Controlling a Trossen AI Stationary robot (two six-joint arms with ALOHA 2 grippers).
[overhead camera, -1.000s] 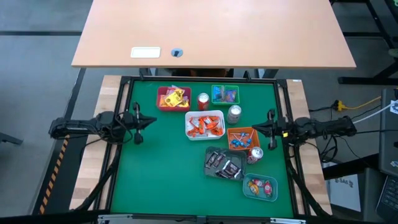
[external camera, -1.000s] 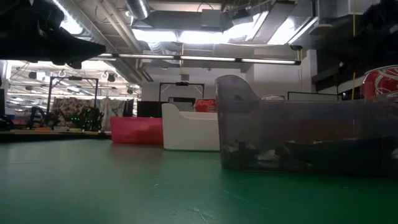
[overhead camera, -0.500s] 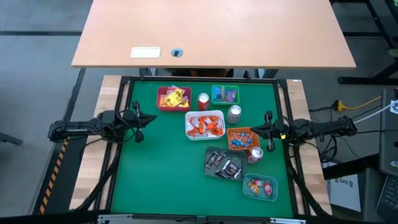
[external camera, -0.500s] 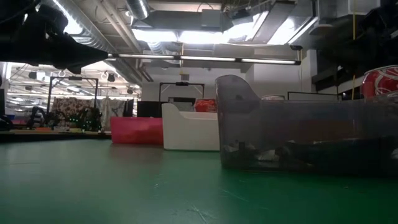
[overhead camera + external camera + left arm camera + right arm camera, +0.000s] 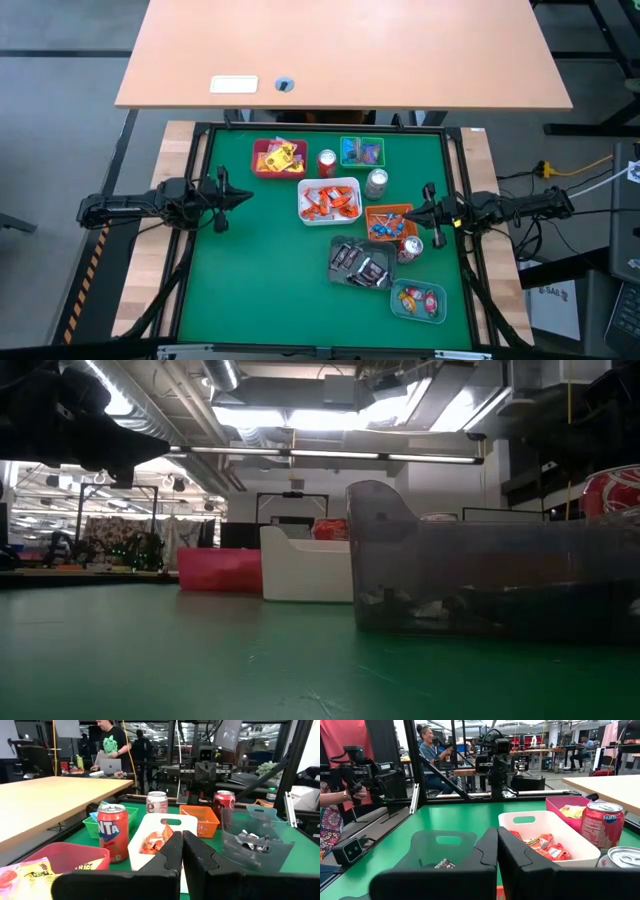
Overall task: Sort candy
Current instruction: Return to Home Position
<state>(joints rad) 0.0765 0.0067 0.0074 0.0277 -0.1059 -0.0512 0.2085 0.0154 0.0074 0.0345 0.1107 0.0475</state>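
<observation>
1. Dark and stretched out level, the left arm reached in from the table's left edge. The left gripper [image 5: 243,197] hung over bare green mat [image 5: 260,295], left of the white tray [image 5: 329,181]. Its fingers [image 5: 167,855] were pressed together and held nothing.
2. The right arm mirrored it from the right edge, with the right gripper [image 5: 410,213] above the right side of the orange tray [image 5: 385,208]. Its fingers [image 5: 485,855] also met with no gap and were empty.
3. Six trays stood on the mat, and all the candy lay inside them:
   - yellow candy [image 5: 285,155] in the red tray [image 5: 258,160], far left;
   - blue candy [image 5: 362,153] in the green tray [image 5: 362,139], far right of centre;
   - orange candy [image 5: 328,203] in the white tray, mid-table;
   - light blue candy [image 5: 385,228] in the orange tray;
   - dark candy [image 5: 362,265] in the clear grey tray [image 5: 336,270], nearer;
   - red candy [image 5: 420,298] in the clear teal tray [image 5: 397,300], nearest and farthest right.
4. Three soda cans stood upright. A red can [image 5: 326,162] stood between the red and green trays, and a silver can [image 5: 377,182] just right of the white tray. The third can [image 5: 410,247] stood just beside the orange tray's near right corner.
5. Compared with a second earlier, the right gripper had edged a little nearer. The left gripper had barely shifted. Trays, cans and candy lay as before.
</observation>
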